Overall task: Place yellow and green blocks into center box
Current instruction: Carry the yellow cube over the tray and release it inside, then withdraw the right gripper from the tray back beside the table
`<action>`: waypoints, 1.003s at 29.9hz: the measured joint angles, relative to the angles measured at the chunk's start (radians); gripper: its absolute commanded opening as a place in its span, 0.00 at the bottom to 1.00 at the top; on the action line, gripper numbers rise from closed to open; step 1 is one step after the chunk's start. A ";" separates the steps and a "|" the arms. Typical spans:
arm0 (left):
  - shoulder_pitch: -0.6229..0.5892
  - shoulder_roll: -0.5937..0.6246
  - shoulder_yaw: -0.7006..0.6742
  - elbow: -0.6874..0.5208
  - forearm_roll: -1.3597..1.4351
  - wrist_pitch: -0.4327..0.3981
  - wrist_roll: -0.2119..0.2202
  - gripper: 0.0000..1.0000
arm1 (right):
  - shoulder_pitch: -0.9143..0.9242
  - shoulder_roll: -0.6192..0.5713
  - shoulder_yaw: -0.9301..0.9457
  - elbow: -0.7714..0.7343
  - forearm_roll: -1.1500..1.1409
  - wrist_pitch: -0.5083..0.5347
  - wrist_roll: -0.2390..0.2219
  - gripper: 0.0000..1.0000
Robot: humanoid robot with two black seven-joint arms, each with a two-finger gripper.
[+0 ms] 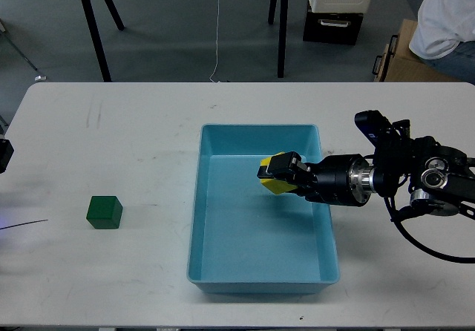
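The yellow block (pixel 276 185) is held in my right gripper (pixel 279 174), which is shut on it and reaches from the right over the blue center box (pixel 197 220), above its upper middle. The green block (pixel 104 212) sits on the white table at the left, far from the box. Only a small dark part of my left arm (pixel 4 155) shows at the left edge; its gripper is out of view.
The white table (pixel 111 130) spreads around the box. Beyond its far edge are black stand legs (pixel 93 27), a dark case (pixel 332 25), a cardboard box (pixel 401 56) and a seated person (pixel 449 19) at the top right.
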 measured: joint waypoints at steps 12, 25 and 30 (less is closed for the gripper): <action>-0.014 0.001 0.002 0.002 0.000 0.003 0.000 1.00 | 0.004 0.011 -0.009 -0.009 0.005 -0.121 -0.023 0.88; -0.015 0.000 0.002 0.001 0.000 0.001 0.000 1.00 | 0.009 0.012 -0.009 -0.017 0.013 -0.194 -0.023 0.96; -0.015 0.000 0.002 0.001 0.000 0.001 0.000 1.00 | 0.015 0.011 0.009 -0.019 0.016 -0.329 -0.023 0.95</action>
